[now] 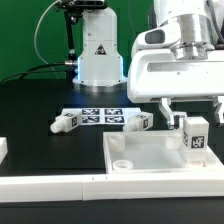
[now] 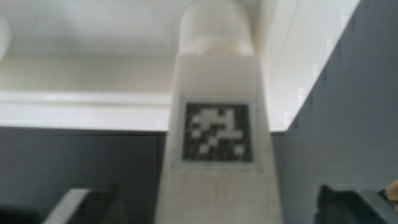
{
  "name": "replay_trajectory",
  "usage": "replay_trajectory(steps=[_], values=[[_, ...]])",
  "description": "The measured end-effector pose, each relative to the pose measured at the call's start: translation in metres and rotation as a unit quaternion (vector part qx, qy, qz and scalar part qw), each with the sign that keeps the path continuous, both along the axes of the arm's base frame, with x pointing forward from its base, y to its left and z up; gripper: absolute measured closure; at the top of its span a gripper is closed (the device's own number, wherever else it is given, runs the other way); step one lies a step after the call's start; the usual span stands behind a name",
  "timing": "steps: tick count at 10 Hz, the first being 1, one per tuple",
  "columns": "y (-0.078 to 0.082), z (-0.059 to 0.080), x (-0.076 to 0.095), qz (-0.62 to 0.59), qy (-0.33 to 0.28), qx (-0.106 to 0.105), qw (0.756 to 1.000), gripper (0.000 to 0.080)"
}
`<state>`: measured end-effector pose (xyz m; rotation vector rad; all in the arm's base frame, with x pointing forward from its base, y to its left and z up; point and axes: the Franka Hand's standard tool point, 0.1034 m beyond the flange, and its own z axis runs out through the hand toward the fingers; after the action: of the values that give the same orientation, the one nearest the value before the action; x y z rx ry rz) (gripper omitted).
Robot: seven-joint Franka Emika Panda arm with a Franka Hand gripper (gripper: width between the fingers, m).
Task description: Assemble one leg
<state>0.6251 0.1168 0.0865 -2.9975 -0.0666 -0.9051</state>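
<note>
Jaws spread wide, gripping nothing; the leg stands upright centred between them, touching neither, on the panel near the front edge of the surface, exterior view's right.

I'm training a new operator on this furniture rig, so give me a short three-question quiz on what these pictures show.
1. True or false: the gripper is shut on the upright leg.
2. How many loose legs lie on the black table beside the marker board?
3. The upright leg stands on: A) the marker board, B) the white square panel, C) the bare table.

Key
1. False: the fingers stand apart on either side, and the wrist view shows gaps.
2. Two, one at each end of the marker board.
3. B, near a corner of the panel.
</note>
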Motion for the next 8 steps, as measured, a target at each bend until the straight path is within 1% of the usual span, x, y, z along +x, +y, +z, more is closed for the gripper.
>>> replay_trajectory(steps=[1,2,3,4,5,6,7,8], values=[[0.006,0.004,0.003,-0.004,0.015,0.015,1.000,0.0214],[0.017,0.003,0.005,-0.012,0.057,0.040,0.998,0.0163],[0.021,0.005,0.012,-0.022,0.114,0.062,0.991,0.0154],[0.015,0.009,0.020,-0.019,0.148,0.064,0.987,0.0154],[0.008,0.007,0.021,-0.013,0.192,0.057,0.980,0.0150],[-0.002,0.007,0.021,-0.007,0.223,0.043,0.974,0.0150],[-0.010,0.005,0.016,-0.007,0.248,0.040,0.968,0.0150],[-0.011,0.000,0.006,-0.015,0.296,0.038,0.954,0.0150]])
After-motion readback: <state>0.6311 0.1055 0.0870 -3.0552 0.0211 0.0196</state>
